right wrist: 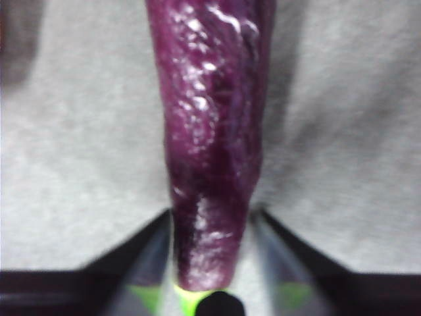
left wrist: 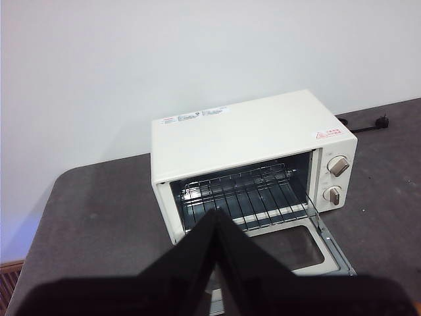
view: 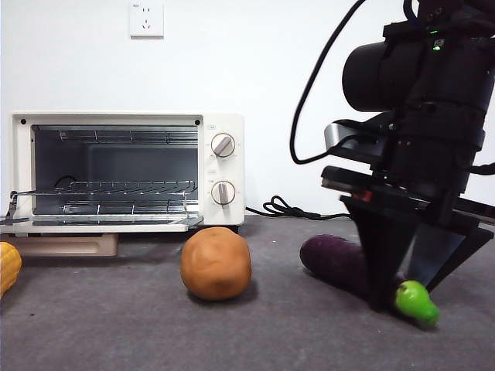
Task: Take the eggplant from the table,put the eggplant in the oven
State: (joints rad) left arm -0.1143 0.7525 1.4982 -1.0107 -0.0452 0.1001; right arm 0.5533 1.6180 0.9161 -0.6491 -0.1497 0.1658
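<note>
The dark purple eggplant (view: 336, 263) lies on the grey table (view: 116, 332) at the right, its green stem cap (view: 416, 301) toward the camera. My right gripper (view: 402, 290) is down over its stem end. In the right wrist view the eggplant (right wrist: 210, 131) fills the gap and both jaws of the right gripper (right wrist: 212, 217) are closing on its sides. The cream-white oven (view: 224, 166) stands at the back left, door folded down, wire rack bare. My left gripper (left wrist: 217, 214) hangs shut and empty, high above the oven (left wrist: 250, 131).
A round orange-brown ball (view: 216, 263) sits between the oven and the eggplant. A yellow ribbed vegetable (view: 8, 267) pokes in at the left edge. A black cable (view: 286, 209) lies along the wall behind the oven's right side.
</note>
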